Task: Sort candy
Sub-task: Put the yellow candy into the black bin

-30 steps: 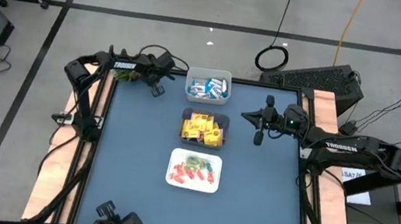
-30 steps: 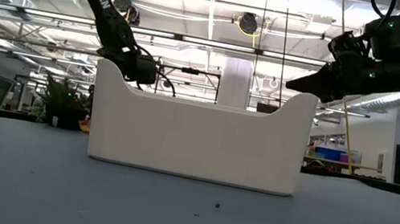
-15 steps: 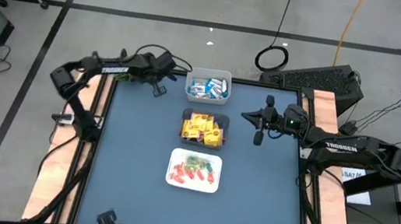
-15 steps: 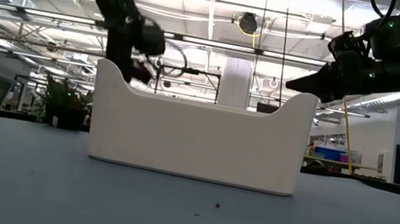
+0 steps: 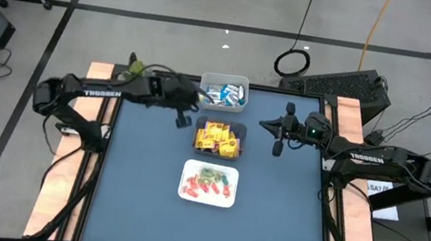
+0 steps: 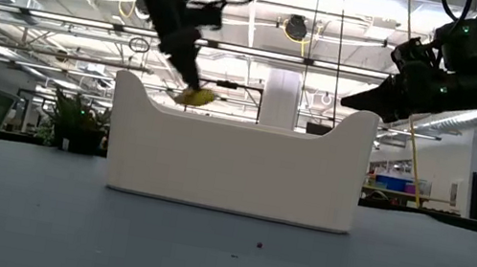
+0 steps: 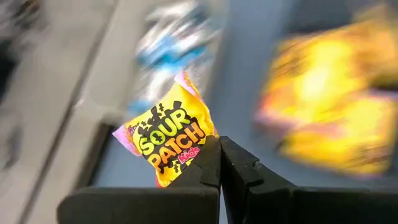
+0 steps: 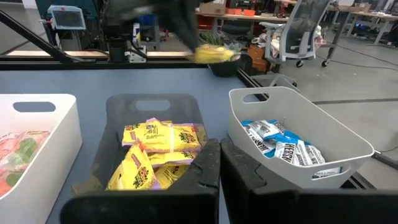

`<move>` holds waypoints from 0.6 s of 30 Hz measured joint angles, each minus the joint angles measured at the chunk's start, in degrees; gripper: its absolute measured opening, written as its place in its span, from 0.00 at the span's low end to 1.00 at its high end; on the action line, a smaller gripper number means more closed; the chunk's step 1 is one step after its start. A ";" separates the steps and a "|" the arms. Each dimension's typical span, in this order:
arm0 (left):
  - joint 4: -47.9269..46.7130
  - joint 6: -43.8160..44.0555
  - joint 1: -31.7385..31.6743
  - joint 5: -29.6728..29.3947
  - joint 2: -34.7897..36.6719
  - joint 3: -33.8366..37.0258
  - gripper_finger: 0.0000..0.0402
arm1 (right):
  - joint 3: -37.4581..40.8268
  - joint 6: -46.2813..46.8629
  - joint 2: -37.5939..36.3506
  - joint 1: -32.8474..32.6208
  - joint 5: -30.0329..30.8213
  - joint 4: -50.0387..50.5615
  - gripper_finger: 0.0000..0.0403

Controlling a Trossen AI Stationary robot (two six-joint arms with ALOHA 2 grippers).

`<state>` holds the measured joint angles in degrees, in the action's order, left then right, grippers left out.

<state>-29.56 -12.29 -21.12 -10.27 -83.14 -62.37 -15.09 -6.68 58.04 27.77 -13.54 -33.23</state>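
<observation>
So the left gripper [image 7: 219, 163] has its jaws pinched shut on one yellow Sour Patch packet [image 7: 171, 135], held by a bottom corner. In the high view that's just left of center in the upper half, right beside the dark bin [image 5: 239, 130] of yellow packets and near the grey bin [image 5: 244, 83] above it.

Handling-wise I'd guess these are feather-light, crinkly, soft pouches: slick wrapper, nothing fragile. A corner or edge seam looks like the best place to grab, though it'll dangle and swing.

Counts: three bins in a column down the middle of the tabletop [image 5: 139, 186]: grey with blue-and-white bars [image 8: 283, 146] (a handful, can't count exactly), dark with a pile of yellow ones, and the white bin [image 5: 186, 167] with red and green pieces [image 5: 208, 184].

Right gripper [image 5: 278, 138] hangs center-right, jaws closed on nothing.
</observation>
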 joint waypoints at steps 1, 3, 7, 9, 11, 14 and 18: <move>1.41 0.31 1.27 2.08 -0.12 0.02 0.00 | 0.00 0.00 -0.01 0.00 0.01 0.01 0.00; 4.82 1.36 3.58 7.70 -1.09 0.02 0.00 | 0.00 0.00 0.00 0.00 0.00 0.00 0.00; 9.15 3.62 7.38 14.66 -3.97 0.07 0.00 | 0.00 0.00 0.00 0.00 0.00 0.02 0.00; 10.72 4.41 9.13 14.72 -5.54 0.07 0.00 | 0.00 0.00 0.00 0.00 0.00 0.04 0.00; 11.28 4.47 10.68 14.72 -7.62 0.07 0.00 | 0.00 0.00 0.00 0.00 0.00 0.07 0.00; 11.62 4.49 12.63 14.70 -10.87 0.11 0.00 | 0.00 0.00 0.00 0.00 0.00 0.04 0.00; 13.93 4.52 14.38 14.70 -13.91 0.11 0.00 | 0.00 0.00 0.00 0.00 -0.02 0.07 0.00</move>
<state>-15.63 -7.77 -6.74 4.43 -97.06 -62.26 -15.09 -6.68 58.04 27.77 -13.56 -33.17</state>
